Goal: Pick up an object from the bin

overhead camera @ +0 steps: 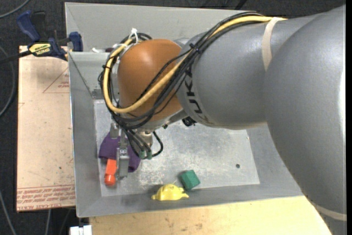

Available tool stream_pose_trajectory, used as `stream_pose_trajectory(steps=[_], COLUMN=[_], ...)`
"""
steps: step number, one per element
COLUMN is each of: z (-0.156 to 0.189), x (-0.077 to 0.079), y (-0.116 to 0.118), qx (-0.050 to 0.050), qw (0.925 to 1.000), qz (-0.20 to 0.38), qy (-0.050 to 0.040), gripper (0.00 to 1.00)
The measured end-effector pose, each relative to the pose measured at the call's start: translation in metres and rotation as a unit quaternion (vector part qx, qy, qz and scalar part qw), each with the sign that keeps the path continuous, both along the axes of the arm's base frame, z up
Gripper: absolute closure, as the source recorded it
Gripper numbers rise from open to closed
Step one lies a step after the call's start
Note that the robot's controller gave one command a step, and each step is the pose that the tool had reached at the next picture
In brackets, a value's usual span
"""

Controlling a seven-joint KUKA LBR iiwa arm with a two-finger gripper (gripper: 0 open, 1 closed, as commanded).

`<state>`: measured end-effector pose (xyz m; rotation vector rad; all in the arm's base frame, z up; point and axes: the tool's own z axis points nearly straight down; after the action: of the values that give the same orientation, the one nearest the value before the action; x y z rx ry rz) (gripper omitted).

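My gripper (122,150) reaches down at the bin's front left, under the arm's wrist. It stands right over a purple object (109,148), which shows on both sides of it. An orange-red piece (110,172) lies just below the purple object, touching or joined to it; I cannot tell which. How the gripper meets the purple object is hidden by the gripper's own body.
A green block (190,179) and a yellow crumpled thing (169,192) lie near the front wall, right of the gripper. The bin's left wall is close to the purple object. The large arm covers the bin's back and right.
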<state>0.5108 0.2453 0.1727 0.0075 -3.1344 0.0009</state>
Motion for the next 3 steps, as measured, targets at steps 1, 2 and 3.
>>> stream_pose_trajectory(steps=[1, 2, 3], z=[0.005, -0.067, -0.067], x=[0.002, -0.01, -0.01], y=[-0.001, -0.017, -0.018], qx=[0.001, 0.0, 0.0], qw=[1.0, 0.9997, 0.9997], qz=[-0.002, -0.023, -0.023], qy=[-0.0034, 0.0002, 0.0004], gripper=[0.0, 1.0, 0.0])
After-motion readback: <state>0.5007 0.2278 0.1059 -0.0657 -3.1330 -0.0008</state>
